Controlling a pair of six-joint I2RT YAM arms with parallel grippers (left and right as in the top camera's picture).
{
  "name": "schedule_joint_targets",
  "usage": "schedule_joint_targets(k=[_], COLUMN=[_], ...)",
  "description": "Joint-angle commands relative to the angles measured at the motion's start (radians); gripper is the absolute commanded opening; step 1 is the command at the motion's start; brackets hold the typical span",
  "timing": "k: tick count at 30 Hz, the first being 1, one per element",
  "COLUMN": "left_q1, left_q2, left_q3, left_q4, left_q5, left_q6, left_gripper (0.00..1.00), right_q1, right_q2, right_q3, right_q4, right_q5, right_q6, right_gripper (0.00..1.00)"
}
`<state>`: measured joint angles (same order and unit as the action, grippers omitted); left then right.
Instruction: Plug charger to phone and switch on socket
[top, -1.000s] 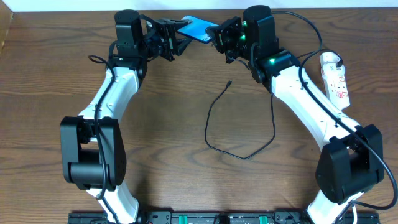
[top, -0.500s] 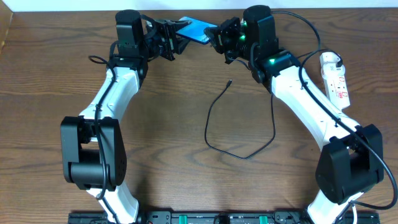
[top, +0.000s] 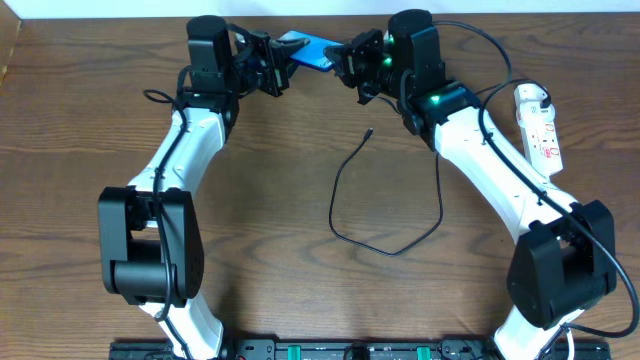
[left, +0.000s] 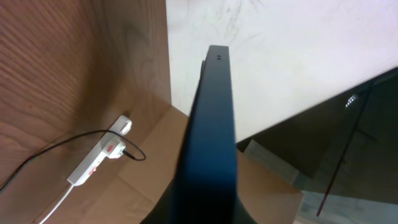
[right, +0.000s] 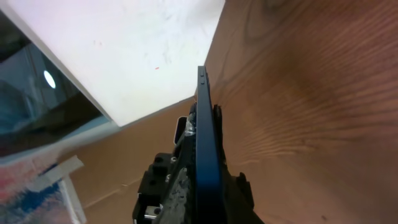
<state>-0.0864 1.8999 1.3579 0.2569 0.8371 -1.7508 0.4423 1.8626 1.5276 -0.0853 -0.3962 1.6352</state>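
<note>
The phone (top: 308, 48), blue screen up and tilted, hangs above the table's back edge between my two grippers. My left gripper (top: 282, 62) is shut on its left end and my right gripper (top: 345, 60) on its right end. In the left wrist view the phone (left: 211, 124) shows edge-on, rising from the jaws (left: 205, 216). In the right wrist view its thin blue edge (right: 205, 124) sits between the jaws (right: 209, 202). The charger (top: 345, 170) lies looped on the table, its plug tip (top: 369, 131) free. The socket (top: 538, 125) lies at the right edge.
The socket (left: 99, 158) with its white cord and a black cable also shows in the left wrist view. A white wall runs behind the table's back edge (top: 120, 18). The charger's loop reaches toward the table's middle front (top: 390, 250).
The phone has shifted a little to the left and tilted, with both grippers still on it. The charger and socket have not moved.
</note>
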Motion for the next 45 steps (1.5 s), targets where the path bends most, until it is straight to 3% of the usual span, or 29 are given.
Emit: schedule_joint_targets(k=[1, 9, 13, 18, 21, 26, 34, 38, 45], left_q1=[-0.003, -0.003, -0.002, 0.003, 0.011, 0.029, 0.084, 0.124, 0.176], left_q2=[-0.024, -0.024, -0.024, -0.024, -0.024, -0.024, -0.024, -0.024, -0.024], left_q3=[0.021, 0.021, 0.021, 0.021, 0.021, 0.021, 0.021, 0.021, 0.021], left_q4=[-0.004, -0.005, -0.01, -0.035, -0.043, -0.081, -0.166, -0.28, -0.414], left_q5=[0.003, 0.002, -0.005, -0.019, -0.016, -0.004, 0.139, 0.238, 0.383], left_q6=[-0.054, -0.053, 0.019, 0.164, 0.24, 0.358, 0.652, 0.749, 0.859], left_gripper=[0.07, 0.07, 0.08, 0.08, 0.08, 0.08, 0.07, 0.07, 0.07], right_q1=[0.01, 0.01, 0.009, -0.003, -0.019, -0.06, -0.156, -0.187, -0.155], right_q2=[-0.027, -0.027, -0.027, -0.027, -0.027, -0.027, -0.027, -0.027, -0.017], right_q3=[0.003, 0.002, 0.002, 0.002, 0.002, 0.002, 0.003, 0.002, -0.001], right_q4=[-0.013, -0.021, -0.04, -0.126, -0.163, -0.175, -0.33, -0.396, -0.512], right_q5=[-0.029, -0.029, -0.029, -0.012, -0.001, 0.0, 0.001, 0.01, 0.077], right_q6=[-0.058, -0.058, -0.073, -0.083, -0.124, -0.288, -0.693, -0.911, -1.081], right_gripper=[0.01, 0.08, 0.15, 0.37, 0.42, 0.53, 0.85, 0.77, 0.7])
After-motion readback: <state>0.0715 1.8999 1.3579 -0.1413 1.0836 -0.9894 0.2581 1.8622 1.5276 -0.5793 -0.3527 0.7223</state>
